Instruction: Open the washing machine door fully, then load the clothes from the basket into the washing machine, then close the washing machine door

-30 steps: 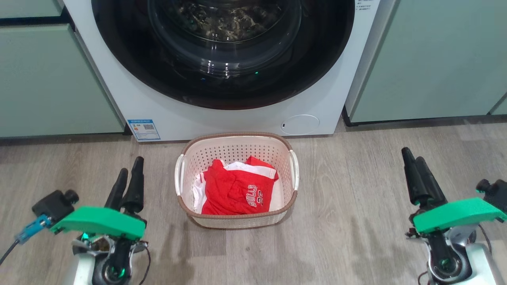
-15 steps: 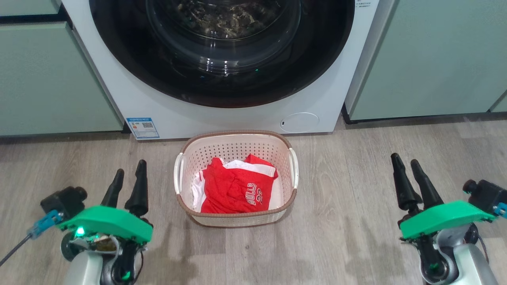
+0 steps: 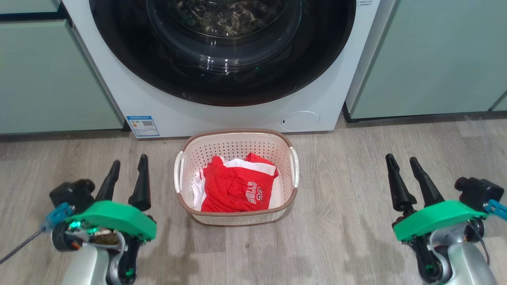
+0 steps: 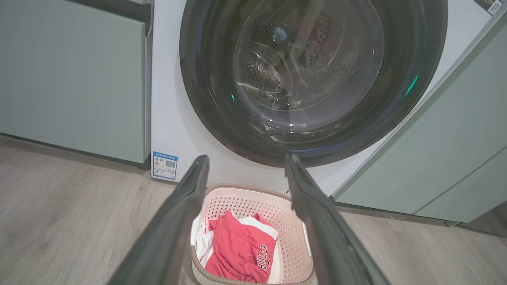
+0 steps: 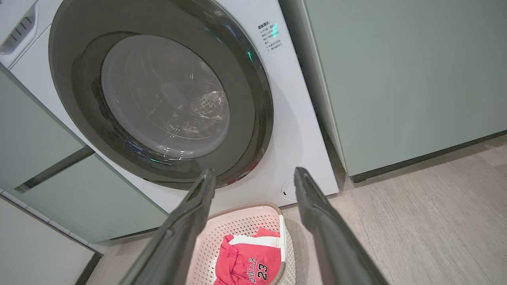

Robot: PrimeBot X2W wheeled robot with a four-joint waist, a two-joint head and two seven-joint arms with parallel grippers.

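Observation:
The white washing machine (image 3: 119,91) stands at the back, and its round black-rimmed door (image 3: 222,85) lies shut and flush against the front. On the wood floor before it sits the cream basket (image 3: 237,143), holding the red clothes (image 3: 233,188) with white lettering. My left gripper (image 3: 128,162) hovers open to the basket's left, nothing between its fingers. To the basket's right my right gripper (image 3: 402,159) is open and empty too. The left wrist view looks at the door (image 4: 313,79) over the basket (image 4: 245,198). In the right wrist view the door (image 5: 158,95) is above the clothes (image 5: 245,265).
Pale green cabinets (image 3: 47,75) flank the machine on the left, and another cabinet (image 3: 431,55) stands on the right. A small round white flap (image 3: 300,120) sits low on the machine's front, a blue sticker (image 3: 143,125) at its lower left. Wood floor (image 3: 348,221) surrounds the basket.
Both grippers' fingers have stayed open while the grippers turned. Both arms have drawn slightly inward in the head view, and the camera has tipped down a little.

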